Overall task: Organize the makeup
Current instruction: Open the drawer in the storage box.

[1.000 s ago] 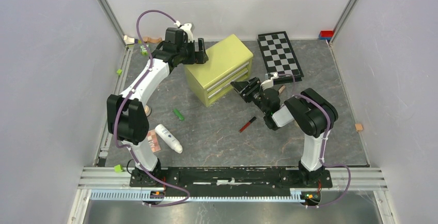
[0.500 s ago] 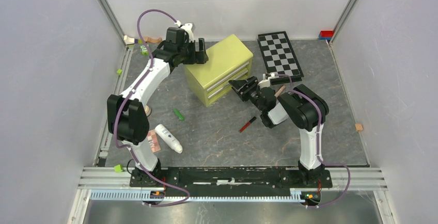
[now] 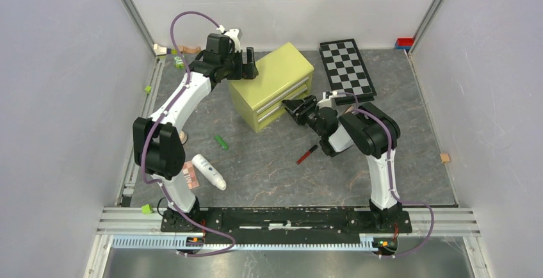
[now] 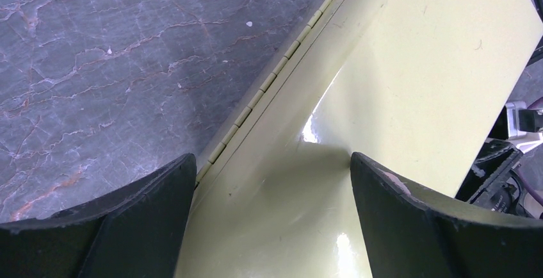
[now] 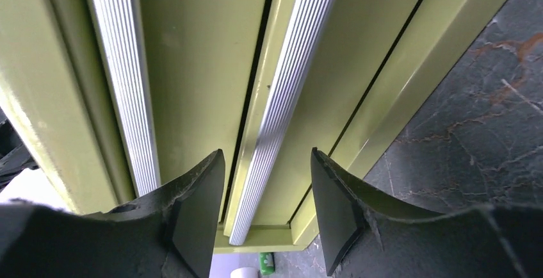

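Note:
A yellow-green drawer chest (image 3: 272,86) stands mid-table. My left gripper (image 3: 250,63) is open, with its fingers spread over the chest's lid (image 4: 397,66) near the hinge. My right gripper (image 3: 296,107) is open at the chest's front. Its fingers sit either side of the lower drawer's ribbed silver handle (image 5: 282,118) without touching it. Makeup lies loose on the table: a red stick (image 3: 307,154), a white tube (image 3: 209,171), a small green piece (image 3: 221,142) and a pink-brown palette (image 3: 189,174) partly hidden behind the left arm's base.
A black-and-white checkerboard (image 3: 348,68) lies behind my right arm. Small green blocks (image 3: 148,89) sit along the left rail, a tan block (image 3: 444,157) lies at the right edge, and red and blue blocks (image 3: 404,42) are in the back right corner.
My right gripper has moved left up to the drawer front and its jaws have narrowed around the lower handle. The left arm has not moved.

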